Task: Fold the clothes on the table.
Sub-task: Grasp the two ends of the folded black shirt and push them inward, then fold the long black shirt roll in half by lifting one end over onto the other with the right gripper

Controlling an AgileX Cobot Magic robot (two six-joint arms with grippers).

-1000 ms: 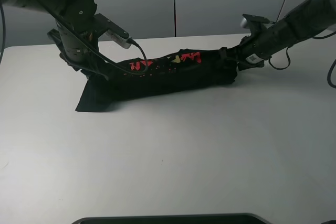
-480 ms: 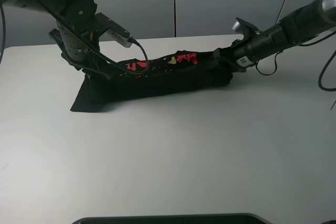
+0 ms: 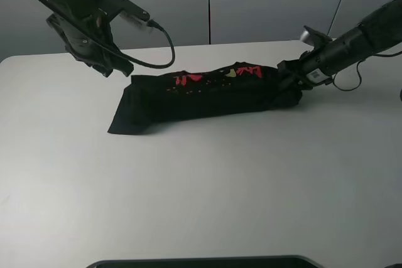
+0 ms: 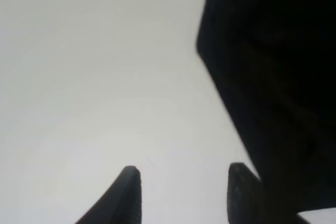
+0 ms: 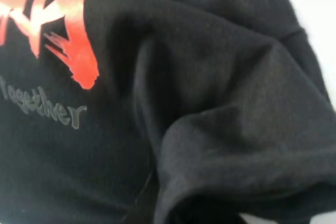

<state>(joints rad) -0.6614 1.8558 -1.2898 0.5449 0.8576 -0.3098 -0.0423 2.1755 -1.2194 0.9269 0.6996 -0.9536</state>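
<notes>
The black T-shirt (image 3: 207, 95) lies folded into a long band across the far half of the white table (image 3: 201, 186), with red and orange characters along its far edge. My left gripper (image 3: 110, 67) hovers open and empty above the table, just beyond the band's left end. In the left wrist view its fingertips (image 4: 131, 187) stand apart over bare table, with the shirt (image 4: 273, 77) beside them. My right gripper (image 3: 290, 83) is at the band's right end, shut on the cloth. The right wrist view is filled by black fabric (image 5: 210, 103) with red print, and the fingers are hidden.
A dark flat object (image 3: 201, 262) lies along the table's near edge. A black cable (image 3: 168, 48) loops from the left arm above the shirt. Grey wall panels stand behind the table. Bare white tabletop fills the near half.
My left gripper has let go of the shirt's left end and risen up. The right gripper has pulled the shirt to the right, and the band now lies flatter.
</notes>
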